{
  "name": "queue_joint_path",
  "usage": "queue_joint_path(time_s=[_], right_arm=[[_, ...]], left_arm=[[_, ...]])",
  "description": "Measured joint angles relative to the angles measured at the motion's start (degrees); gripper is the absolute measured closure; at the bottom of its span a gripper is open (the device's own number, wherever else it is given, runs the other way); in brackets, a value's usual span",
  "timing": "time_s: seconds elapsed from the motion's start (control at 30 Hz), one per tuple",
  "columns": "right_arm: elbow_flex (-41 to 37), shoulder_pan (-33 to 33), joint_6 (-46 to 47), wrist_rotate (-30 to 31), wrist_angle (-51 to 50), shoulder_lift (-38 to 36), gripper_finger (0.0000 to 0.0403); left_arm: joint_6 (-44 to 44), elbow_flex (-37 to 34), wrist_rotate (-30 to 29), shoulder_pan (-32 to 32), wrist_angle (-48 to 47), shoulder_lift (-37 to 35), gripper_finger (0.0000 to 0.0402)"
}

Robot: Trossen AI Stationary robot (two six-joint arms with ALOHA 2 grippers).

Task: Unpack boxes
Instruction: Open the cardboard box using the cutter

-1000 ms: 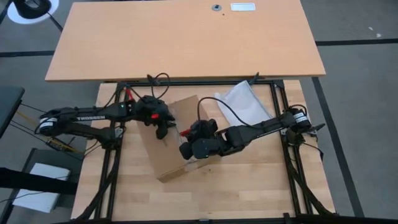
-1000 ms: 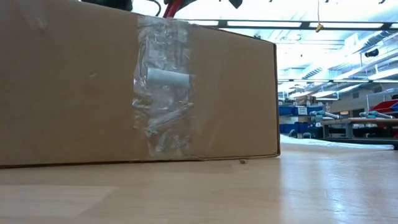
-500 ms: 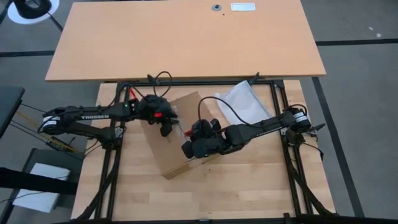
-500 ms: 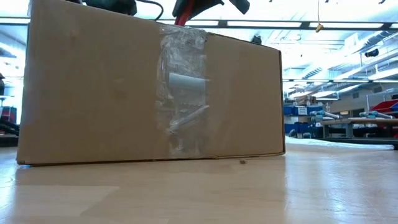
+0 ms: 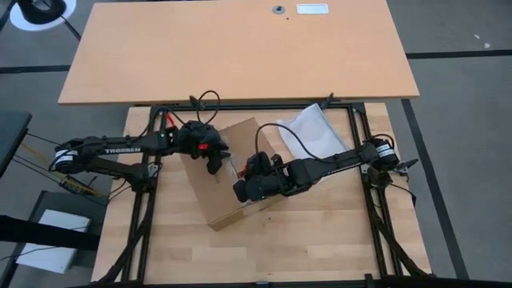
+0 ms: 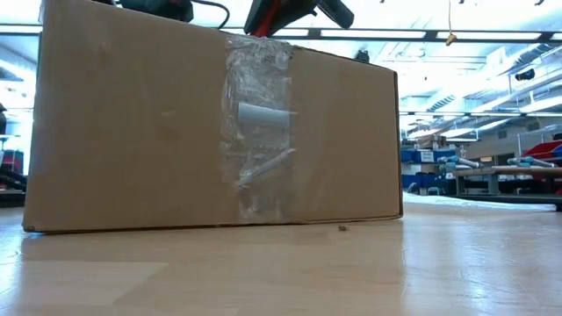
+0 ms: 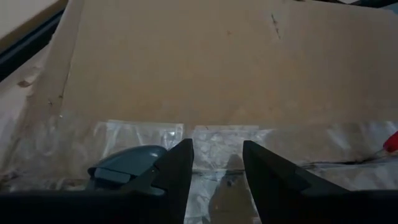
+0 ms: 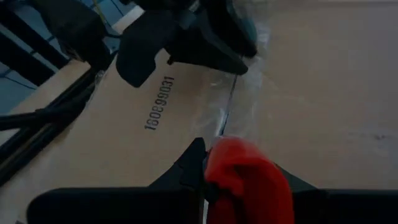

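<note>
While brown carton [image 5: 228,172] sits in middle of wooden surface [image 5: 320,240], turned at angle, both arms reach over its top. Flaps shut, clear tape [image 6: 259,132] runs down front side. Left gripper [image 7: 216,163] above taped seam near far-left part of top, fingers [image 7: 177,171] parted, nothing between them. Right gripper [image 5: 242,190] over top near right edge, holds red tool [image 8: 245,174] at seam, fingers clenched on it. White sheet lies far right of carton, apart.
</note>
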Motion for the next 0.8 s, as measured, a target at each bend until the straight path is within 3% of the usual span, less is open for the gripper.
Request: queue_joint_path(time_s=[0.27, 0.8], right_arm=[[0.5, 1.7, 6.2, -10.4, -2.6, -0.5, 0.0345], [5.4, 2.6, 18.7, -19.1, -4.3, -0.8, 0.0345]], left_arm=[[2.1, 0.2, -2.3, 0.0, 0.3, 2.7, 0.0245], [2.6, 0.2, -1.6, 0.3, 3.1, 4.4, 0.0246]])
